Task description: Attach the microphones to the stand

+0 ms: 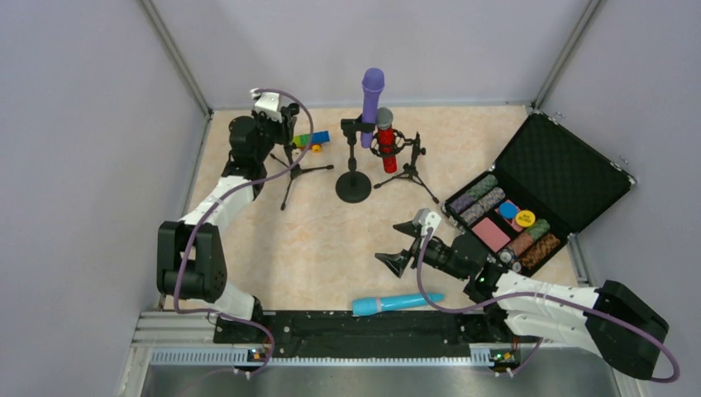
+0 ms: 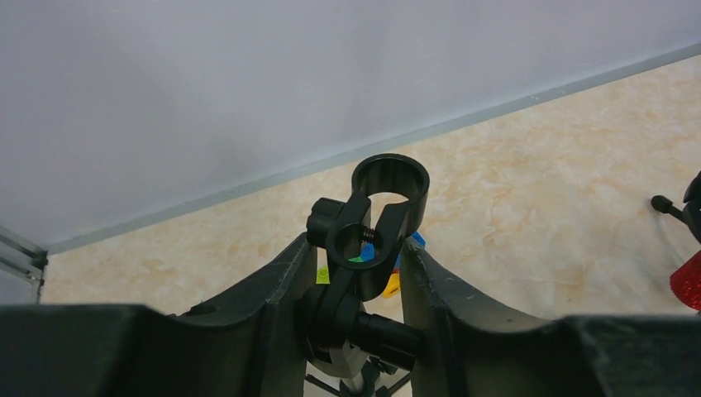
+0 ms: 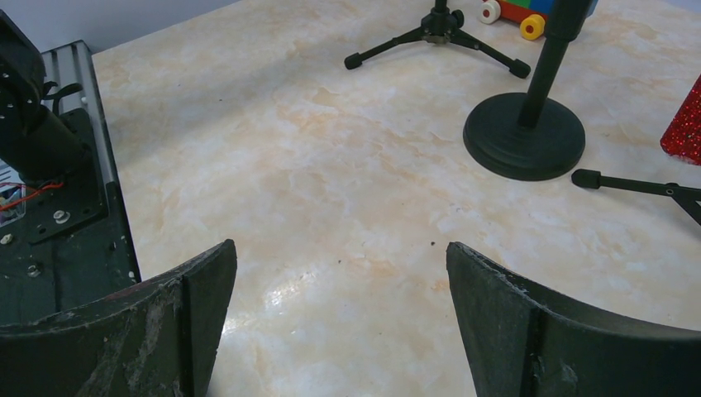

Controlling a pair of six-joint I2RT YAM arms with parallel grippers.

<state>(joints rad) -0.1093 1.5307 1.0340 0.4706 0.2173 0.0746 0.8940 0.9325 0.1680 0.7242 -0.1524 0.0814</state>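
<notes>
The light-blue microphone lies flat on the counter, well in front of the round-base stand, the only mic unmounted. Between them hovers the right end effector, fingers wide apart and empty, seemingly poised to collect it. Left of that stand, the left end effector appears clamped on the empty tripod stand, likely steadying it. The purple microphone stands in the round-base stand's clip, the red microphone mounted just right.

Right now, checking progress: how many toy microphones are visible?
3: purple microphone upright on round-base stand; glittery red microphone in shock-mount tripod stand; light-blue microphone lying on table's near edge.
</notes>
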